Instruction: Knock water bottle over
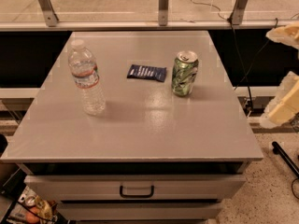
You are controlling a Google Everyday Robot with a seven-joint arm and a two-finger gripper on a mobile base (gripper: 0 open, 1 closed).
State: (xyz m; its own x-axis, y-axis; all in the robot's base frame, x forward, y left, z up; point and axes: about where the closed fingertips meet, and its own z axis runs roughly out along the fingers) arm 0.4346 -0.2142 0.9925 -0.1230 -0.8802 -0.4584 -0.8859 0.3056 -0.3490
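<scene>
The water bottle (86,78) stands upright on the left part of the grey table top (140,125). It is clear ribbed plastic with a white cap and a red-and-white label band. Pale cream parts of my arm show at the right edge of the view, beyond the table's right side. My gripper (284,33) is up there, far to the right of the bottle and touching nothing.
A green soda can (184,73) stands upright right of centre. A dark blue flat packet (147,72) lies between the bottle and the can. A drawer with a black handle (136,191) is under the table top. A railing runs behind the table.
</scene>
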